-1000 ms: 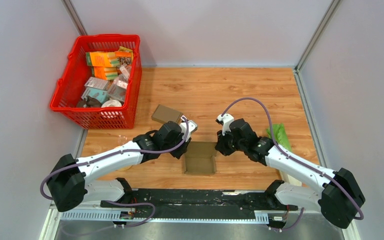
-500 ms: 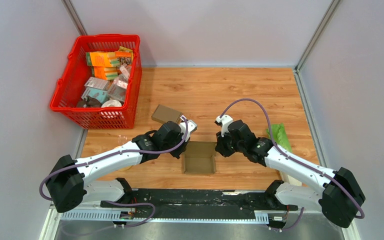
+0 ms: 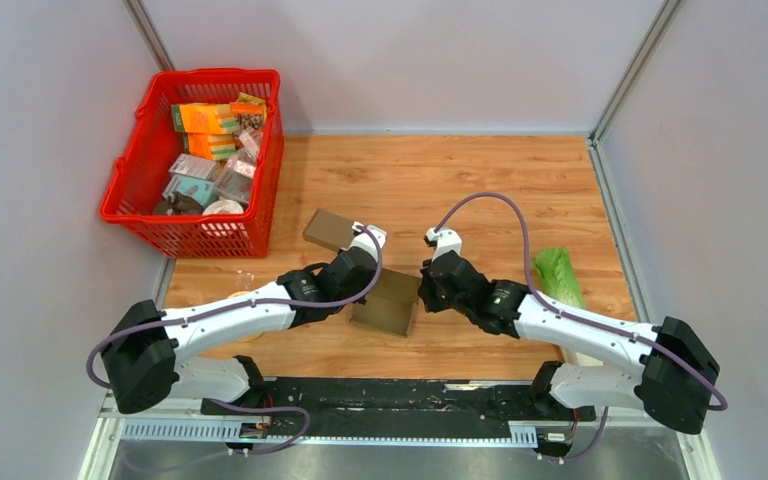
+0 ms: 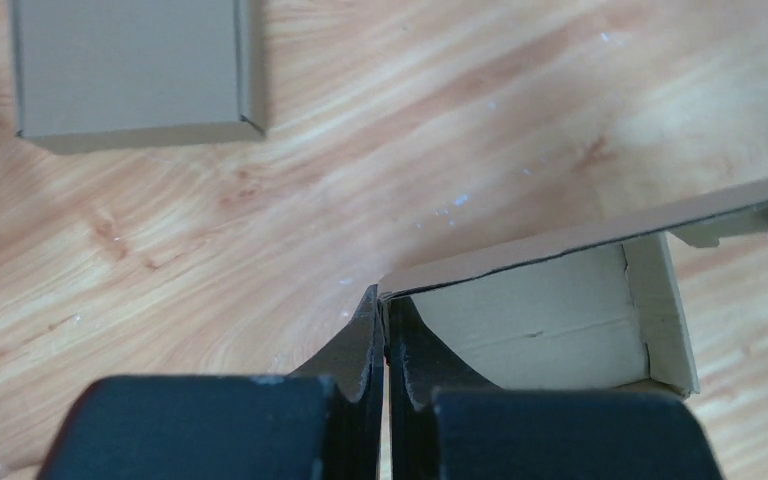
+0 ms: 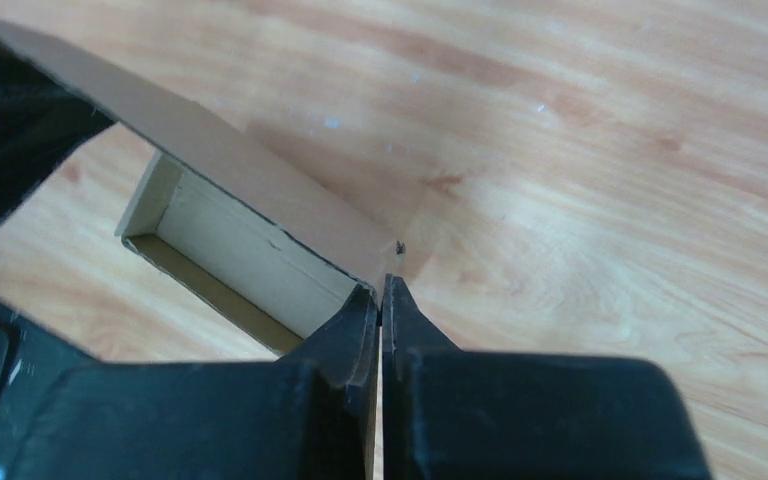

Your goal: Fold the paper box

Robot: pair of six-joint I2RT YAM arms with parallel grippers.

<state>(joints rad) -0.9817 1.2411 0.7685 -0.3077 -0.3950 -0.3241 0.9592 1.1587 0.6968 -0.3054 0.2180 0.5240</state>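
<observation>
Cardboard that was already up a second ago is still lifted. The lid (image 4: 600, 232) of the paper box (image 3: 385, 303) has swung up off the table (image 3: 460, 180) and leans over the tray, so the closing fold looks under way but not finished. The box sits on the wood between the two arms, close to their grippers. It is plain brown, with pale inner walls showing under the raised lid and a side flap at one end. The left gripper (image 4: 382, 310) is pinched shut on one free corner of the lid, and the right gripper (image 5: 380, 295) is clamped on the other. Both have moved a little. A second flat box (image 3: 334, 229) lies just beyond, with the red basket (image 3: 200, 235) farther left and a green leafy item (image 3: 558, 272) to the right.
</observation>
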